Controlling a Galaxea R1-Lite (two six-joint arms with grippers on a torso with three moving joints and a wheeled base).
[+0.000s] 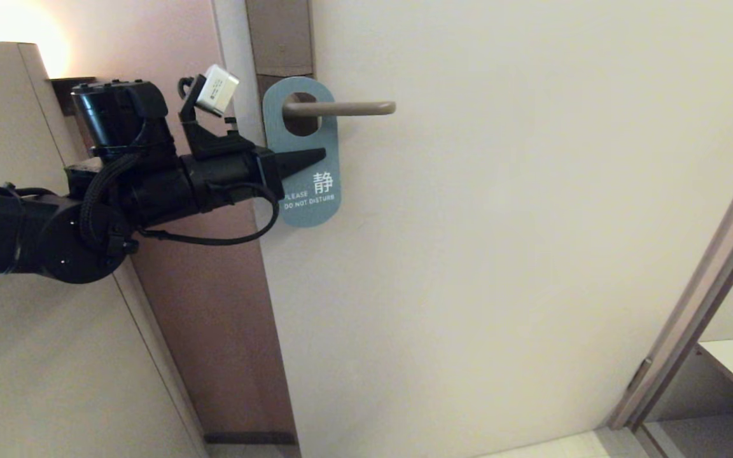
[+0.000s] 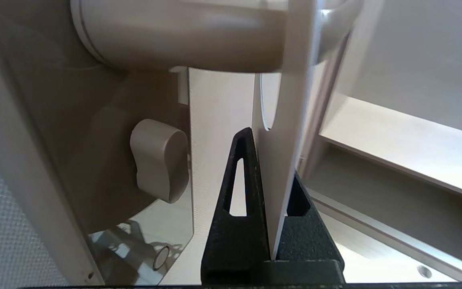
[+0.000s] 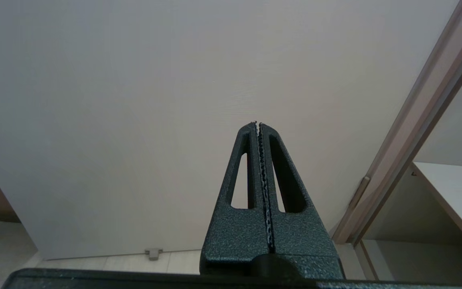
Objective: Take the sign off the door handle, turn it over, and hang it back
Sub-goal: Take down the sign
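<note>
Hanging on the door handle (image 1: 341, 109), the sign (image 1: 306, 184) is clamped by the left gripper (image 1: 315, 157) fingers.

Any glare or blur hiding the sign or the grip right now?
Head view: warm glare only in the upper left corner, away from the sign, whose lettering reads clearly; the left gripper shows sharp against it. Left wrist view: the handle is soft, being so near the lens, but the sign's edge between the fingers is crisp. Right wrist view: evenly lit, right gripper sharp.
</note>
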